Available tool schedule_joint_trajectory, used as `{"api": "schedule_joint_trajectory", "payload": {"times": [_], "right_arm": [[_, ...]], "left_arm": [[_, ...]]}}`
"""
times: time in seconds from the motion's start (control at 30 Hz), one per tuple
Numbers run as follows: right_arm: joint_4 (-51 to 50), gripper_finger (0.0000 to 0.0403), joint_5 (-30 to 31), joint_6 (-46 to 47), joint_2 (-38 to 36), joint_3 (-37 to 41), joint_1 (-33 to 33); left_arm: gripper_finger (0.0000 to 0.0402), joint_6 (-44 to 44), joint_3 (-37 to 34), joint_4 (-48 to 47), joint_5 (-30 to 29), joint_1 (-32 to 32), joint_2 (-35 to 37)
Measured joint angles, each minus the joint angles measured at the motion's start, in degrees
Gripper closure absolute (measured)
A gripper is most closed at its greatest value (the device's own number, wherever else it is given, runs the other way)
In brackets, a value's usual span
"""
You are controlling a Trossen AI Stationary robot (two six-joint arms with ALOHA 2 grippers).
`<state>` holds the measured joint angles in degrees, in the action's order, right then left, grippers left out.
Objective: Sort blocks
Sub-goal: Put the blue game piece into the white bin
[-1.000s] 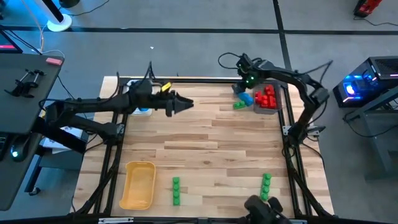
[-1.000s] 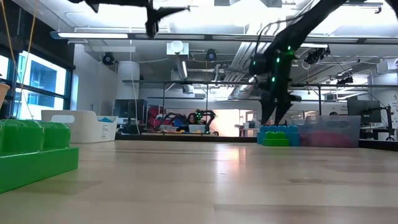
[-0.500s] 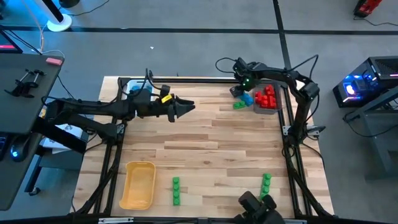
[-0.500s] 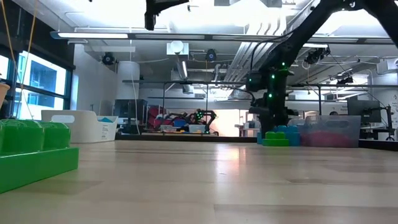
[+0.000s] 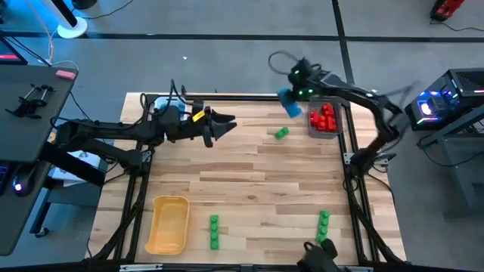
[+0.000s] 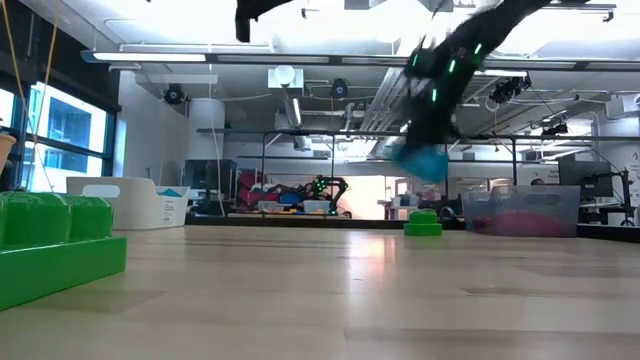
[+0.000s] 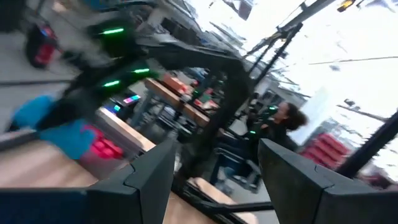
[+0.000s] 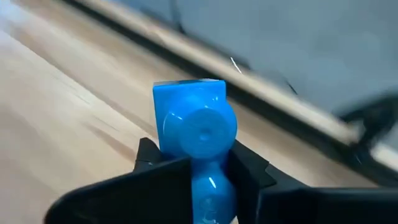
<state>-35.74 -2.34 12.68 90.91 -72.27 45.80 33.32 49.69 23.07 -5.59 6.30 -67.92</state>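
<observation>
My right gripper hangs over the table's far right part, shut on a blue block, which also shows lifted in the low view. A green block lies flat on the table just near of it. Red blocks sit in a clear tray at the far right. More green blocks lie along the near edge. My left gripper hovers open above the far left-middle with nothing between its fingers. My right gripper pinches the blue block by two opposite sides between its two fingers. One of the block's studs faces the wrist camera. The block is lifted clear of the table, well above the green block.
A yellow tray lies at the near left. A white tray stands at the far left behind my left arm. One green block sits right in front of the low camera. Bare wood spreads across the table's middle.
My right gripper went down onto the blue block beside the clear tray, shut on it and rose with it toward the far edge. The blue block is now lifted clear, and the green block that lay against it stays on the table.
</observation>
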Motion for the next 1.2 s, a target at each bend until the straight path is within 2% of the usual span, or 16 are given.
{"api": "schedule_joint_trajectory", "payload": {"times": [0.13, 0.27, 0.37, 0.43, 0.6, 0.77, 1.1, 1.2], "right_arm": [[9.43, 0.0391, -6.08, 7.37, -10.14, -0.07, -3.07], [20.75, 0.0384, -8.05, 14.34, -16.82, -0.13, -8.87], [25.62, 0.0381, -8.02, 17.01, -19.38, -0.17, -13.88], [26.57, 0.0381, -7.47, 17.75, -20.32, -0.17, -16.97], [27.33, 0.0382, -6.1, 18.16, -21.06, -0.17, -23.14], [27.57, 0.0382, -2.43, 15.58, -20.82, -0.15, -28.09], [31.75, 0.0382, 0.71, 8.88, -20.82, -0.13, -32.73], [32.46, 0.0382, 0.61, 8.01, -20.78, -0.09, -33.14]], "left_arm": [[0.0184, -0.62, 1.09, -0.02, -0.53, 2.0, -1.79], [0.0183, -2.92, 4.83, -0.18, 3.68, 3.58, -6.38], [0.0178, -5.71, 9.39, -3.4, 8.77, 4.47, -10.72], [0.0171, -7.91, 13.07, -8.2, 11.07, 5.26, -12.88], [0.014, -12.98, 20.48, -17.75, 10.77, 6.96, -15.0], [0.0129, -21.58, 22.29, -16.76, 11.5, 6.79, -15.06], [0.0128, -22.22, 22.23, -13.63, 14.83, 4.84, -16.55], [0.0128, -20.02, 22.23, -11.58, 18.96, 4.58, -16.74]]}}
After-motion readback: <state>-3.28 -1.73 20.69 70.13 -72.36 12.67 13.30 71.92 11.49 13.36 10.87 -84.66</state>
